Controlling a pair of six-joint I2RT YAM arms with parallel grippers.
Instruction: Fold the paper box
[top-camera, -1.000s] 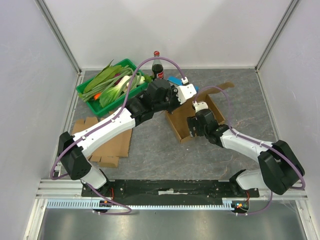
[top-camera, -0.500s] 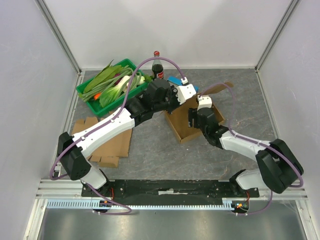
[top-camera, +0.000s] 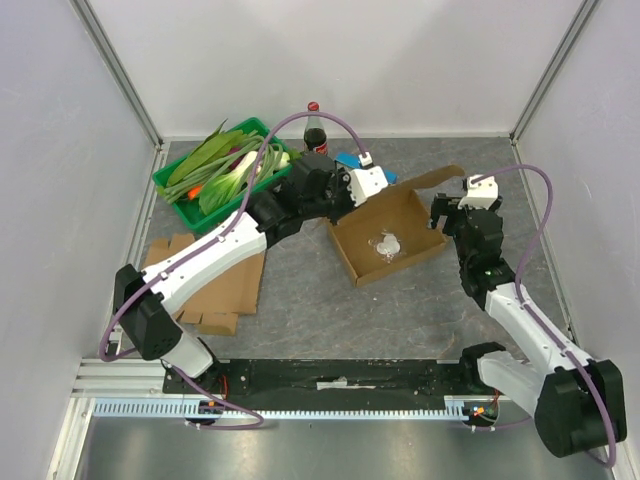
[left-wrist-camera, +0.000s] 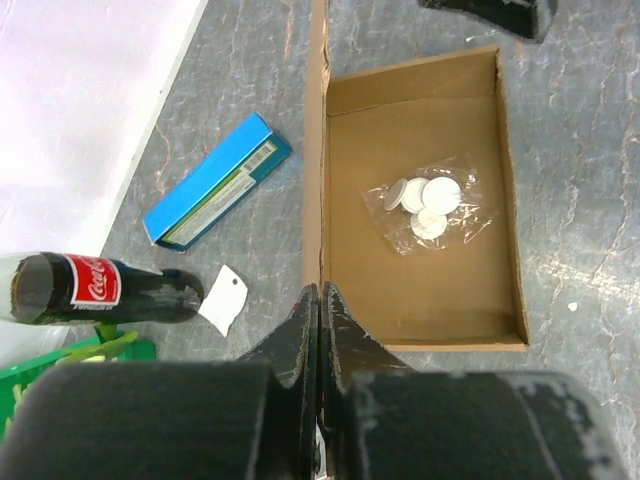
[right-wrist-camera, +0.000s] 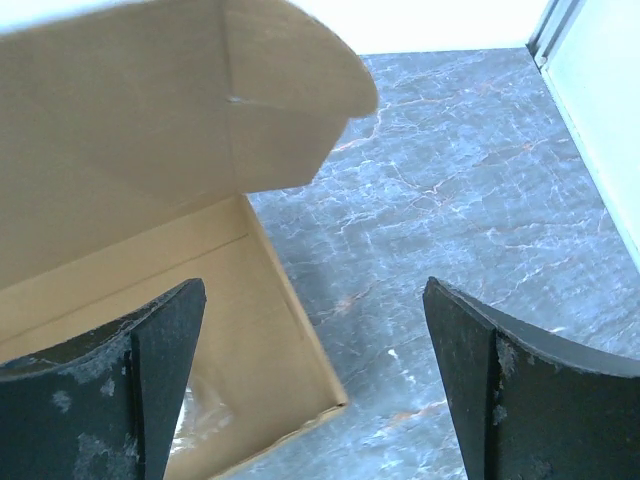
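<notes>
Brown cardboard paper box (top-camera: 362, 252), shallow and rectangular, sits mid-surface on grey marbled surface (top-camera: 300, 290), with a clear bag of white discs (left-wrist-camera: 425, 205) inside. Left hand (left-wrist-camera: 320, 292) pinches its lid flap. Right hand (right-wrist-camera: 312, 300) gapes empty beside its corner. Plain white walls (top-camera: 350, 60) surround.

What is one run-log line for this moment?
left gripper: shut on cardboard box lid flap | right gripper: open, holding nothing | bag of white discs: inside box
</notes>
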